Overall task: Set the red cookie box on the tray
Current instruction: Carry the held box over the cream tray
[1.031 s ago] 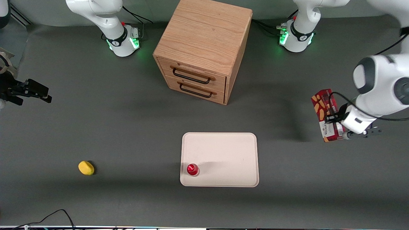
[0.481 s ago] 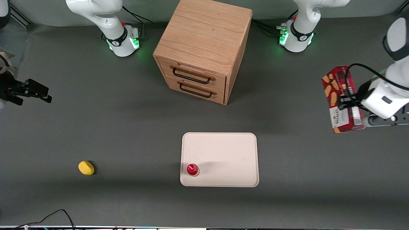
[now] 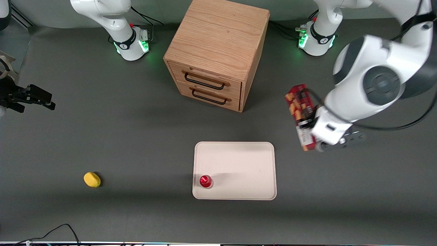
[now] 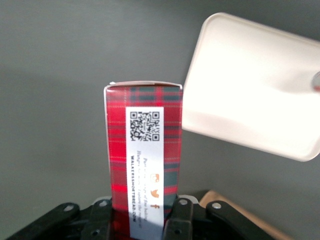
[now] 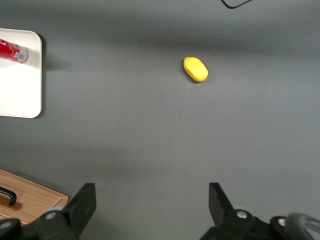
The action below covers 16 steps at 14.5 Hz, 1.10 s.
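Observation:
The red cookie box (image 3: 299,109) is held in the air by my left gripper (image 3: 312,131), which is shut on its lower part. The box hangs above the dark table, beside the tray (image 3: 239,160), toward the working arm's end and a little farther from the front camera. In the left wrist view the box (image 4: 145,155) shows its tartan side with a white QR label, gripped between the two black fingers (image 4: 177,220), with my gripper (image 4: 142,225) closed round it. The cream-white tray (image 4: 250,85) lies on the table just past the box's end.
A small round red-capped object (image 3: 206,181) stands on the tray's near corner. A wooden drawer cabinet (image 3: 216,51) stands farther from the camera than the tray. A yellow lemon-like object (image 3: 92,179) lies toward the parked arm's end.
My gripper has carried the box up off the table, then sideways toward the tray. The box now hangs much closer to the tray's edge.

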Each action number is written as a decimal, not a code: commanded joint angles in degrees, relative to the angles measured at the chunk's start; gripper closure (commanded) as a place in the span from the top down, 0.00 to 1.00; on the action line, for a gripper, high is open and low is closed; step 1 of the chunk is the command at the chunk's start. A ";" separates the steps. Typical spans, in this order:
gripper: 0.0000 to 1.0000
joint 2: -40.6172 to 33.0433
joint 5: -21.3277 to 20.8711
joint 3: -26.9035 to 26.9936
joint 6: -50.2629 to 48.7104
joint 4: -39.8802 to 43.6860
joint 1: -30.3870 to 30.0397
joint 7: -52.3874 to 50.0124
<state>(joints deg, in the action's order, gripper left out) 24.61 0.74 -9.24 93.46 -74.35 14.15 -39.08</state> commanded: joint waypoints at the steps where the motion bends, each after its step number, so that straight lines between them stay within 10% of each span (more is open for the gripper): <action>1: 0.00 5.70 -0.13 0.19 2.94 5.80 2.28 -5.90; 16: 0.00 21.26 -8.39 0.62 30.02 4.74 8.79 -16.20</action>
<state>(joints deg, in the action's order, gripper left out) 44.03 -5.82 -9.32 121.72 -71.43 22.19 -53.95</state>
